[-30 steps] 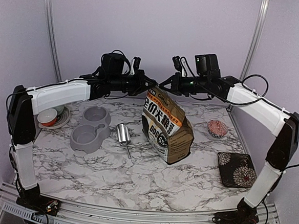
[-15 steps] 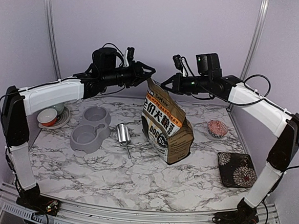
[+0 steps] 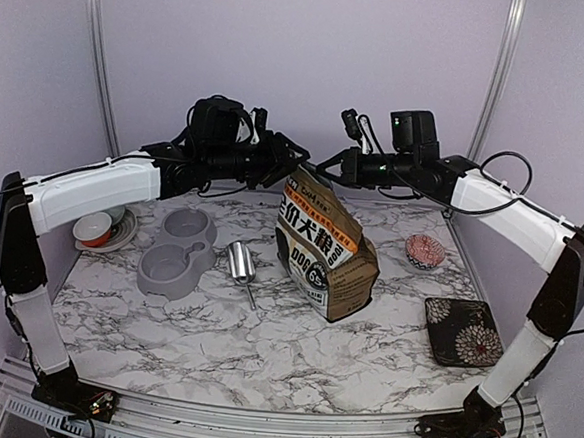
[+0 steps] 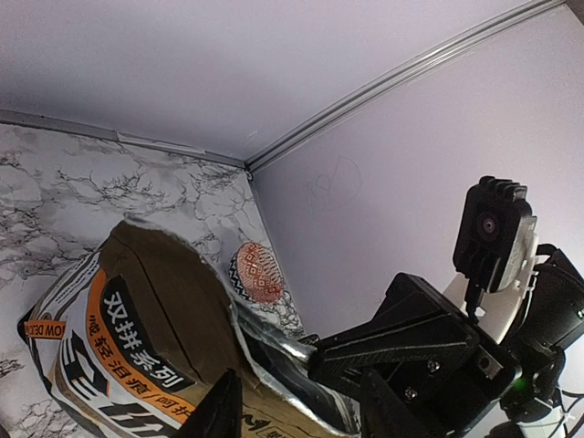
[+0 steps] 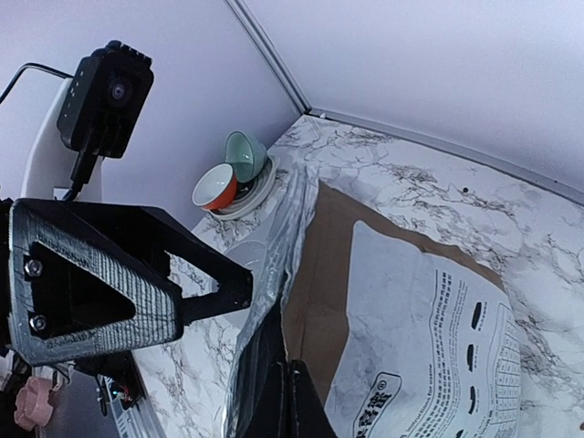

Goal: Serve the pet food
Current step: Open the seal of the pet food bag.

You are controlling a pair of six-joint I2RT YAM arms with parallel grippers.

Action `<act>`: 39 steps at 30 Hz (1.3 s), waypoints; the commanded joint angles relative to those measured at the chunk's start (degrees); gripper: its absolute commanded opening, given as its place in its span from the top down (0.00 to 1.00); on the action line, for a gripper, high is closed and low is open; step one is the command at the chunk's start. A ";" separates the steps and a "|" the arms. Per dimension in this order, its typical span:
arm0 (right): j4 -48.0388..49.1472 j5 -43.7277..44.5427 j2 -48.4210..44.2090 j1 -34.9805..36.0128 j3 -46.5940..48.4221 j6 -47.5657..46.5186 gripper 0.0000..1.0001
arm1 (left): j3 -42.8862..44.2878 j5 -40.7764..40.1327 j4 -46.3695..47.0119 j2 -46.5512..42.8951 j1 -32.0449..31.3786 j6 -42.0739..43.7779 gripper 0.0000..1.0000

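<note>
Marble-look table (image 3: 262, 357), white with grey veins, fills the lower two thirds of the top view. Stuff sitting on it: a brown and white dog food bag (image 3: 325, 251) standing upright just right of center, top open. Left of center there's a grey double feeder (image 3: 174, 256), two round wells, set on a slant. A shiny metal scoop (image 3: 241, 263) lies between feeder and bag, handle pointing toward the bottom of the frame. Far left edge: a saucer (image 3: 120, 235) with an orange cup (image 3: 95, 228) and a green cup (image 3: 115, 214) on it. Right side has a small red patterned bowl (image 3: 424, 251), and below that a dark square plate (image 3: 463, 331) with white flowers, near the edge.
</note>
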 commanded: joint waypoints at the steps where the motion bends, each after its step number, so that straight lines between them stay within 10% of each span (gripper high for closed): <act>1: 5.90 -7.06 -4.39 0.27 -0.29 0.69 1.00 | 3.32 -2.70 -3.92 0.39 -0.99 -0.90 0.55; 26: 5.94 -2.28 -7.09 0.25 -4.59 -3.42 1.00 | 5.54 -15.26 -15.87 -4.38 -2.81 5.89 0.49; 39: 6.51 -1.73 -6.73 0.21 -5.22 -3.69 1.00 | 5.21 -9.23 -16.38 -0.84 -4.03 2.47 0.48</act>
